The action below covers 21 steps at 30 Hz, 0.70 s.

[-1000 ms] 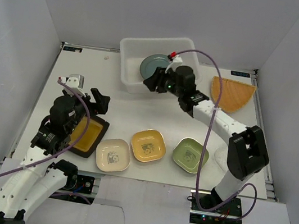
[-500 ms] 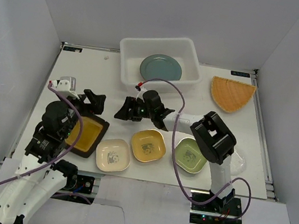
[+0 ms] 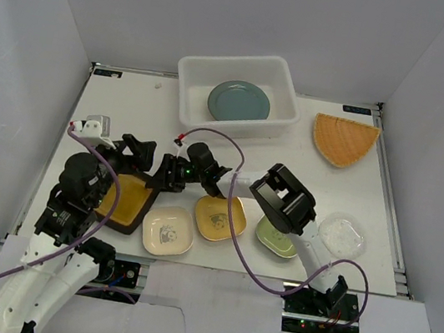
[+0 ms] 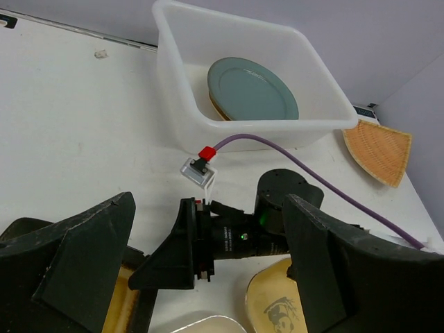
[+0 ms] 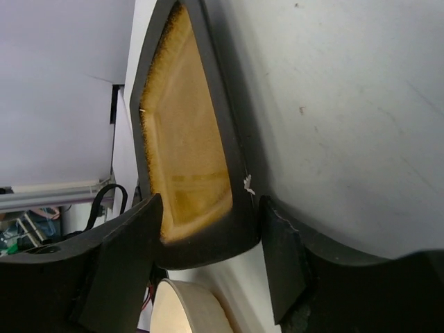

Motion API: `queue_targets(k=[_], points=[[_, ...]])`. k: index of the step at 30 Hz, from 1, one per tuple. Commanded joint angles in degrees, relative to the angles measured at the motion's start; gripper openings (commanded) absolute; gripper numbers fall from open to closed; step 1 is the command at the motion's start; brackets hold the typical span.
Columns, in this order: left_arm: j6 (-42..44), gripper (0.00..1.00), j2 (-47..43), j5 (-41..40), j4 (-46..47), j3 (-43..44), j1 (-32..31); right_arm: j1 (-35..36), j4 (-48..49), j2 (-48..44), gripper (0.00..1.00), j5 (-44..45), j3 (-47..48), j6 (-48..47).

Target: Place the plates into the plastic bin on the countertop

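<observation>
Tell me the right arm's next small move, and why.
Probably close the right gripper on the dark plate. Its fingers straddle the plate's corner with the jaws apart, apparently not yet pinching it, and the plate lies flat on the countertop. A firm grip has to come before any lift toward the bin.

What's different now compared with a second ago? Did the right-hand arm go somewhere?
The right gripper left the plastic bin and swung to the dark rectangular plate; its fingers now flank that plate's corner, grip unclear. Its arm moving off uncovered a small clear plate. The left gripper, open, shifted slightly. The teal plate in the bin and the cream plate, yellow plate, green plate and orange plate stayed put.
</observation>
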Motion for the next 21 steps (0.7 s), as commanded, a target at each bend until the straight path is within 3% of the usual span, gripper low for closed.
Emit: queue_targets(k=[1,6,13,17,21], points=[[-0.31,0.98,-0.74,0.68,-0.37,0.2,-0.31,1.15,3.17,3.28,0.62,-2.86,3.05,4.26],[-0.31,0.98,-0.91,0.6,-0.37,0.12,-0.49,1.24,4.32,5.65,0.5,-2.34,4.99,6.73],[-0.13,0.98,-0.83,0.16,-0.46,0.2,-0.58,1.16,4.67,5.05,0.08,-1.81,7.8,7.35],[-0.39,0.98,-0.65,-0.11,-1.24,1.6,-0.75,0.89,7.74,3.2,0.08,-2.07,10.53,8.4],[0.48,0.98,-0.21,1.74,-3.27,9.85,-1.19,0.72,9.77,1.27,0.08,-2.87,14.92,8.22]])
